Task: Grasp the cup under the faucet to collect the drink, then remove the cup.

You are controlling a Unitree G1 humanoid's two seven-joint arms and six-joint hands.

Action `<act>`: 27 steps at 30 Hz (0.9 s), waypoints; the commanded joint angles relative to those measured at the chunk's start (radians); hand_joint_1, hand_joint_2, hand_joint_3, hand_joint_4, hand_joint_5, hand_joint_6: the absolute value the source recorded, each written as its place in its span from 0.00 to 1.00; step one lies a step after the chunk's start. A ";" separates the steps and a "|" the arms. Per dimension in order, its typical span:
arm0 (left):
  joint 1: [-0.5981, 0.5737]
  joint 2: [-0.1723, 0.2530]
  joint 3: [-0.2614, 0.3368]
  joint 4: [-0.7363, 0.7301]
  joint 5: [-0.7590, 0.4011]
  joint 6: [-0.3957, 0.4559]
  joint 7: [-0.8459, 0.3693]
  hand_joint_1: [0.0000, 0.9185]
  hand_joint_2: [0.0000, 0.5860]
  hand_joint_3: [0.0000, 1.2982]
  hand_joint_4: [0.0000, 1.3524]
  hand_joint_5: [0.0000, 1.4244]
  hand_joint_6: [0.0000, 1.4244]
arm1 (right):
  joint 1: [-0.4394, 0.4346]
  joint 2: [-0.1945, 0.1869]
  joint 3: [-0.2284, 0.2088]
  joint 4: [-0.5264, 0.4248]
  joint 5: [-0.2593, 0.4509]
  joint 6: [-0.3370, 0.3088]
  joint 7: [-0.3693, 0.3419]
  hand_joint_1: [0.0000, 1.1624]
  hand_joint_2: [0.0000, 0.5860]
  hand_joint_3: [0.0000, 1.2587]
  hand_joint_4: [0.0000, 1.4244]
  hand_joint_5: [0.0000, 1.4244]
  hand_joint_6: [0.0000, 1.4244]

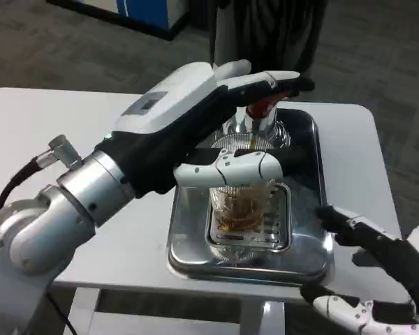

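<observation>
- Where the white table (49, 132) fills the middle of the frame, a shiny metal tray (314, 209) sits on it right of centre, running from the upper middle down to the lower middle.
- Cup (241, 202): a clear glass cup stands upright on the slotted drip grate (276, 227) in the lower half of the tray, with amber drink visible inside it.
- Faucet (260, 112): a chrome spout with a red handle rises at the upper end of the tray, directly above the cup in the frame; its top is partly hidden by fingers.
- Left hand (223, 118): the silver forearm enters from the lower left and reaches across to the centre. One white finger lies across the front of the cup near its rim, and other fingers extend over the faucet top; the hand is on the faucet's red handle, not the cup.
- Right hand (366, 272): seen at the lower right corner, just beside the tray's right edge and apart from the cup. Its black and white fingers are spread wide and hold nothing.
- Background: grey carpet lies beyond the table, with a blue and white cabinet (146, 10) at the upper left edge of the frame.
</observation>
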 commanded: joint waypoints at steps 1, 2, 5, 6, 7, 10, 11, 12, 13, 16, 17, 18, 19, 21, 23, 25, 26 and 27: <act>0.065 0.029 -0.028 0.030 0.032 0.031 -0.058 0.00 0.23 0.32 0.23 0.15 0.01 | -0.027 0.016 -0.051 0.033 0.079 0.025 -0.030 0.66 0.39 0.12 0.11 0.12 0.17; 0.066 0.029 -0.027 0.030 0.033 0.031 -0.058 0.00 0.23 0.32 0.23 0.16 0.01 | -0.030 0.015 -0.056 0.039 0.091 0.026 -0.033 0.67 0.36 0.12 0.11 0.12 0.17; 0.068 0.030 -0.027 0.026 0.036 0.032 -0.057 0.00 0.23 0.32 0.23 0.16 0.01 | -0.056 0.022 -0.085 0.073 0.149 0.033 -0.046 0.68 0.33 0.11 0.11 0.12 0.18; 0.069 0.030 -0.027 0.025 0.037 0.033 -0.057 0.00 0.23 0.32 0.23 0.16 0.01 | -0.062 0.023 -0.092 0.082 0.166 0.033 -0.050 0.68 0.33 0.10 0.11 0.12 0.18; 0.070 0.031 -0.027 0.024 0.037 0.034 -0.057 0.00 0.23 0.32 0.23 0.16 0.01 | -0.070 0.023 -0.098 0.092 0.181 0.032 -0.054 0.68 0.32 0.10 0.11 0.12 0.18; 0.073 0.031 -0.027 0.019 0.039 0.035 -0.057 0.00 0.23 0.32 0.23 0.16 0.01 | -0.089 0.019 -0.109 0.123 0.217 0.018 -0.068 0.69 0.30 0.10 0.11 0.12 0.19; 0.074 0.031 -0.028 0.018 0.040 0.036 -0.057 0.00 0.23 0.32 0.23 0.16 0.01 | -0.096 0.019 -0.111 0.136 0.230 0.012 -0.074 0.69 0.29 0.10 0.11 0.12 0.19; 0.074 0.031 -0.028 0.017 0.041 0.037 -0.057 0.00 0.24 0.32 0.23 0.16 0.02 | -0.101 0.019 -0.112 0.145 0.239 0.008 -0.079 0.69 0.29 0.10 0.12 0.12 0.19; 0.075 0.031 -0.028 0.016 0.042 0.037 -0.056 0.00 0.24 0.32 0.23 0.16 0.02 | -0.107 0.018 -0.111 0.155 0.249 0.003 -0.084 0.69 0.29 0.10 0.12 0.12 0.19; 0.075 0.031 -0.029 0.015 0.045 0.039 -0.056 0.00 0.24 0.32 0.23 0.16 0.02 | -0.127 0.018 -0.093 0.192 0.274 -0.018 -0.099 0.69 0.29 0.10 0.12 0.12 0.19; 0.074 0.031 -0.030 0.015 0.046 0.039 -0.056 0.00 0.24 0.32 0.23 0.16 0.02 | -0.136 0.022 -0.083 0.210 0.283 -0.027 -0.103 0.69 0.29 0.10 0.12 0.12 0.19; 0.074 0.031 -0.030 0.016 0.047 0.039 -0.056 0.00 0.24 0.32 0.23 0.16 0.02 | -0.141 0.024 -0.076 0.223 0.290 -0.036 -0.108 0.69 0.29 0.10 0.12 0.12 0.19; 0.073 0.031 -0.030 0.017 0.048 0.039 -0.056 0.00 0.24 0.32 0.23 0.16 0.02 | -0.147 0.027 -0.068 0.237 0.297 -0.046 -0.113 0.69 0.29 0.09 0.12 0.12 0.19; 0.073 0.031 -0.031 0.019 0.048 0.040 -0.056 0.00 0.24 0.32 0.23 0.16 0.02 | -0.162 0.035 -0.048 0.272 0.310 -0.073 -0.125 0.69 0.29 0.09 0.12 0.12 0.19; 0.072 0.032 -0.031 0.020 0.050 0.041 -0.056 0.00 0.24 0.32 0.24 0.16 0.02 | -0.174 0.039 -0.033 0.300 0.321 -0.095 -0.136 0.69 0.28 0.09 0.12 0.12 0.19; 0.073 0.032 -0.031 0.022 0.050 0.041 -0.055 0.00 0.24 0.32 0.24 0.16 0.02 | -0.182 0.041 -0.026 0.323 0.329 -0.113 -0.145 0.69 0.28 0.08 0.12 0.13 0.19; 0.073 0.032 -0.031 0.023 0.050 0.041 -0.055 0.00 0.24 0.32 0.24 0.16 0.02 | -0.186 0.042 -0.023 0.334 0.331 -0.123 -0.149 0.69 0.27 0.08 0.12 0.13 0.19; 0.073 0.032 -0.031 0.024 0.050 0.040 -0.055 0.00 0.24 0.32 0.24 0.16 0.02 | -0.192 0.042 -0.021 0.347 0.334 -0.133 -0.154 0.69 0.27 0.08 0.12 0.13 0.19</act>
